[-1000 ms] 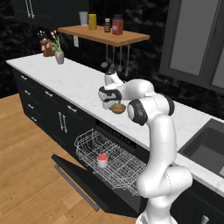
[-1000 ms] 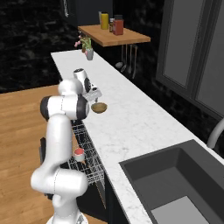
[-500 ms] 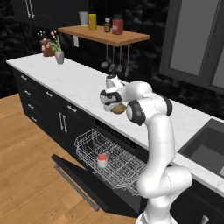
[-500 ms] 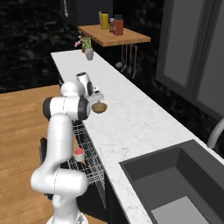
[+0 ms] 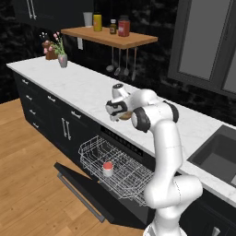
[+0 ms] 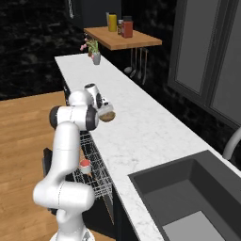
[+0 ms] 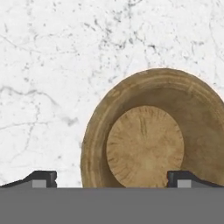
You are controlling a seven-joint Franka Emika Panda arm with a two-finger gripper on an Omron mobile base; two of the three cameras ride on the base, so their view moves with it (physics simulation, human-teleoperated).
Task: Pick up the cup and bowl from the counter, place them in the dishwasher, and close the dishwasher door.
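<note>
Gripper (image 7: 111, 180) jaws stand wide apart, holding nothing, poised directly above the wooden bowl (image 7: 151, 138); in the hand view one fingertip (image 7: 41, 178) sits over bare marble to the bowl's left and the other lies over the bowl's right part. From the base views the gripper (image 5: 117, 112) hangs low over the bowl (image 5: 124, 115), which rests upright on the white marble tabletop (image 5: 73, 85) near its front edge. The bowl (image 6: 107, 116) has nothing inside it; its flat round base and sloping wall show plain wood grain.

Below the tabletop the dishwasher door (image 5: 85, 193) lies folded down, its long grey bar handle at the outer edge. The white wire rack (image 5: 117, 168) is pulled out over the door, and the cup (image 5: 107, 168) stands upright in it, red top showing. Seen from the right, the cup (image 6: 85, 165) sits in the rack (image 6: 96, 167) beside the arm.

A wall shelf (image 5: 109, 37) above the tabletop carries several jars, and a small vase of flowers (image 5: 61, 59) stands at the tabletop's far end
</note>
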